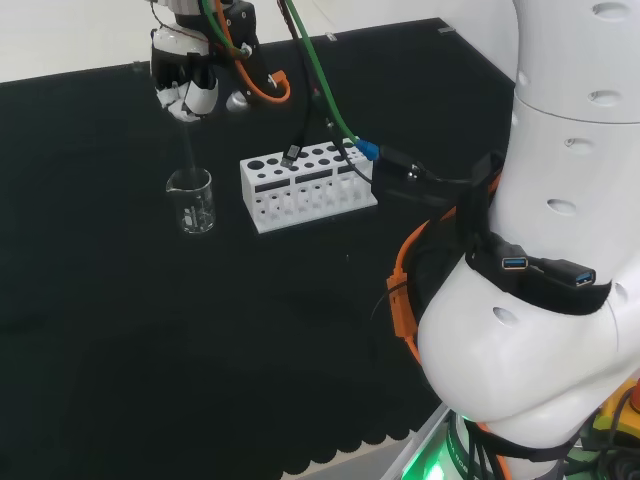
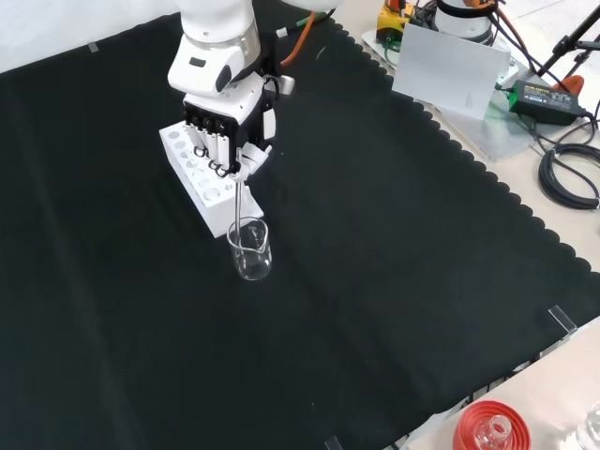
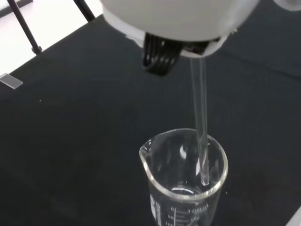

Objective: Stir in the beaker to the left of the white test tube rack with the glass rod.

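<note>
The hand [image 1: 186, 82] pinches the glass rod [image 3: 200, 122] upright, its tip inside the beaker [image 1: 191, 201] for stirring. In the head view the beaker stands just left of the white rack [image 1: 305, 186].

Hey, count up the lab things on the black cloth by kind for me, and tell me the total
Beaker: 1
Glass rod, held in the hand: 1
White test tube rack: 1
Total: 3

The hand [image 3: 178, 19] hides the glass rod's [image 3: 201, 122] upper end.
</note>
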Robot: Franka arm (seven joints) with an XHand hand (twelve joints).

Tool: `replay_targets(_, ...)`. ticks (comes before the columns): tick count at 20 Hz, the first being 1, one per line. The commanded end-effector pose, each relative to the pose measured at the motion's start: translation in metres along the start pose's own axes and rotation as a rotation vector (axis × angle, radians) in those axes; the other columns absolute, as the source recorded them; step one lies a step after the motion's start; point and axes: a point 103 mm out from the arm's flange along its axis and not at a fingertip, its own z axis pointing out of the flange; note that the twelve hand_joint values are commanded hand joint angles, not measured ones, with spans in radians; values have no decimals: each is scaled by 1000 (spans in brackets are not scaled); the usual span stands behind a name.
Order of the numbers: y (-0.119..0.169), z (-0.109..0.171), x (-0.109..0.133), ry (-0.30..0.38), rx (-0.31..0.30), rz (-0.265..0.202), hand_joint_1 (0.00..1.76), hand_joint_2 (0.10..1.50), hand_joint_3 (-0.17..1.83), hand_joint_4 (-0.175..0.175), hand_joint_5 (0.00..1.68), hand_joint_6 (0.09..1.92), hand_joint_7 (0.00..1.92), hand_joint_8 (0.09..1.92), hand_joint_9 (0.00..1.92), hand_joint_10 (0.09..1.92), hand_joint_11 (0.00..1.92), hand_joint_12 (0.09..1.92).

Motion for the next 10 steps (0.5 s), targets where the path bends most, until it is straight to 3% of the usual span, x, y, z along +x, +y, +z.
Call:
replay_targets(1,-7,-1,4,12,17,9,1331,575,825,-175,1201,666,1346,838,1683,526,1563,668)
replay_targets(10,-25,-7,20,10,32,-4,1331,575,824,-175,1201,664,1345,837,1684,525,1563,669)
